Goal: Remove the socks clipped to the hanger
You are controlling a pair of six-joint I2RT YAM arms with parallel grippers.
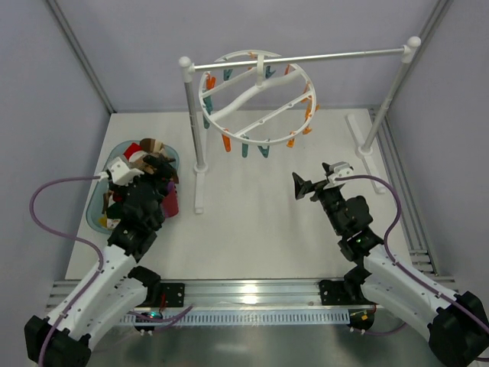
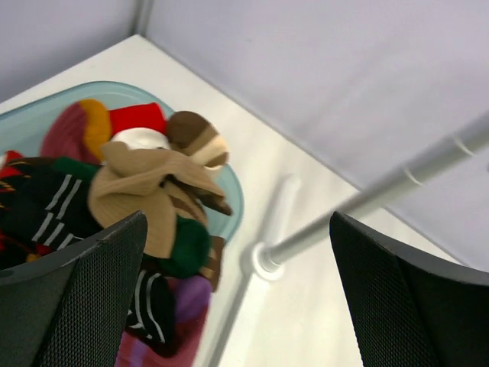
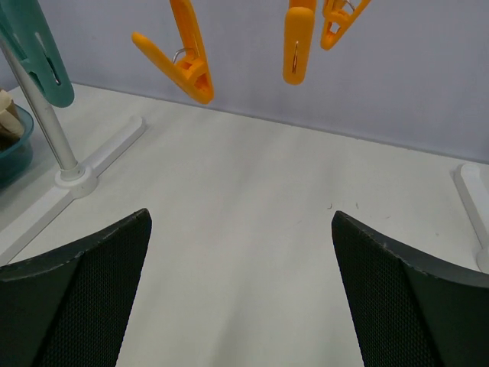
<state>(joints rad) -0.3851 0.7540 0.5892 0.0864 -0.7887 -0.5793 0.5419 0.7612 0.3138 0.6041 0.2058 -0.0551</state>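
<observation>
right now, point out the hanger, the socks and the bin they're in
hanger (image 1: 238,95), top external view, white spoke
socks (image 2: 145,183), left wrist view, tan sock on top
bin (image 2: 231,195), left wrist view, right rim

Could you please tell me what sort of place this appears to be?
Probably a robotics lab test cell, not a laundry room: a left arm and right arm bolted to a metal rail, plain grey walls around a white table, and a clip hanger as a prop.

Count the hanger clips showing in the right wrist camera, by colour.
Orange clips: 3
Teal clips: 1
Total: 4
</observation>
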